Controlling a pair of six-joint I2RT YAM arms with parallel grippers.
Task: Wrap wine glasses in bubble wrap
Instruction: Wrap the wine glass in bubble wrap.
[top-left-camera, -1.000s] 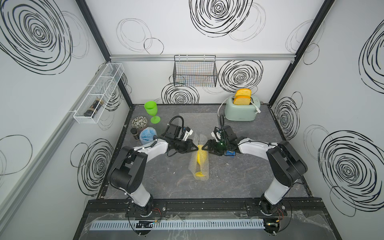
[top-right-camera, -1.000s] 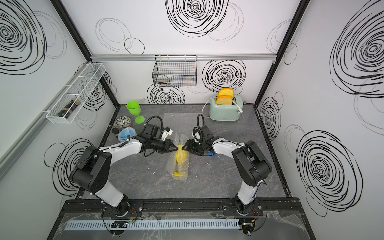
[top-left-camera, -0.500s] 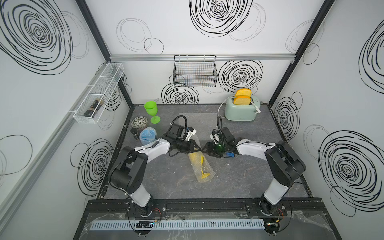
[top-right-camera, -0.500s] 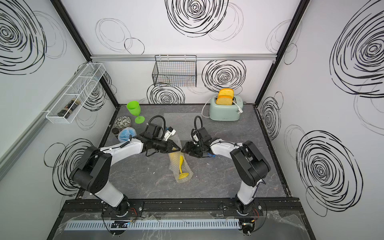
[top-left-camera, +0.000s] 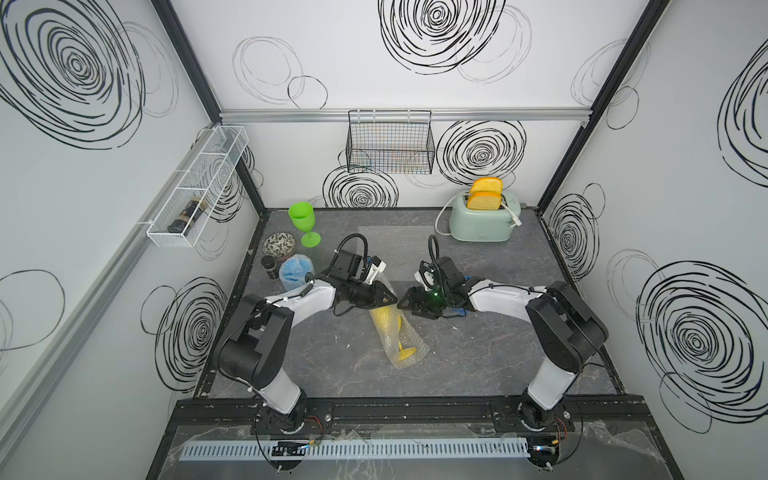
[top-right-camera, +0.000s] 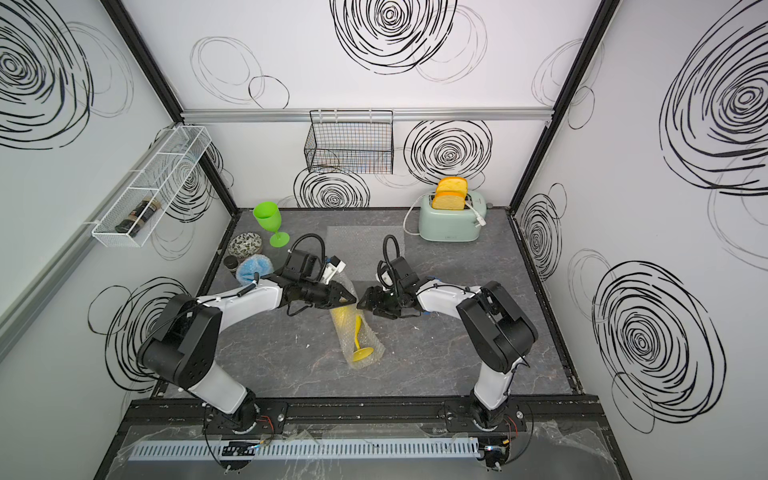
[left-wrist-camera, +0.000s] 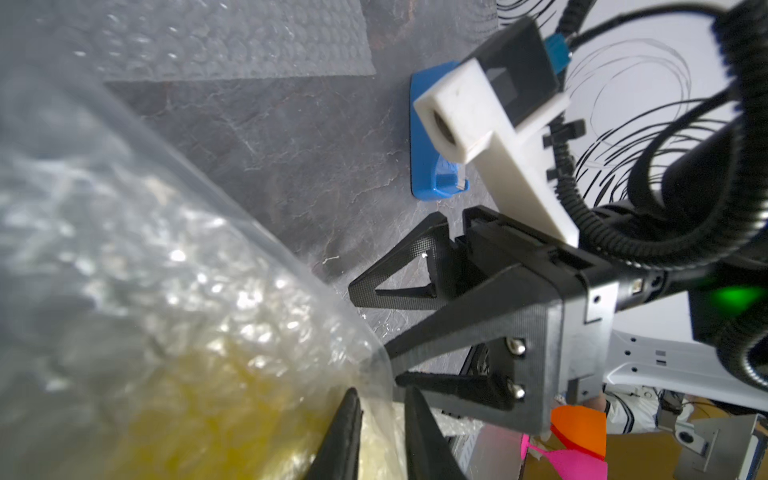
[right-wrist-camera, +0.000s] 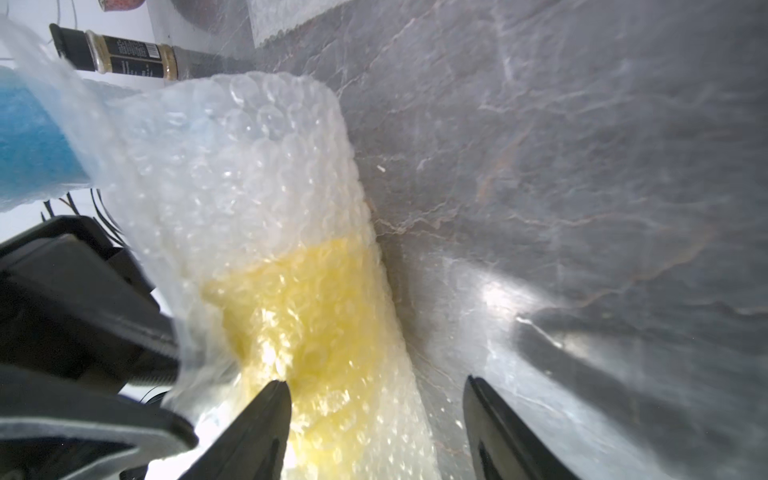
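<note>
Lying on the table (top-left-camera: 498, 353), the yellow goblet (top-left-camera: 392, 328) in bubble wrap (top-left-camera: 411, 347) points bowl to 11 o'clock, foot to 5 o'clock; left gripper (top-left-camera: 392, 297) reaches the bowl end from 9 o'clock, jaws narrowly parted over film; right gripper (top-left-camera: 402, 303) comes from 3 o'clock, equally near, wide open and empty.

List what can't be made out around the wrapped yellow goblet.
- Left hand grip on the bubble wrap: fingers cut off by the left wrist view's edge, wrap blurred.
- Yellow goblet, bowl end: under the left hand in both top views.
- Shelf bottle label: too small.
</note>
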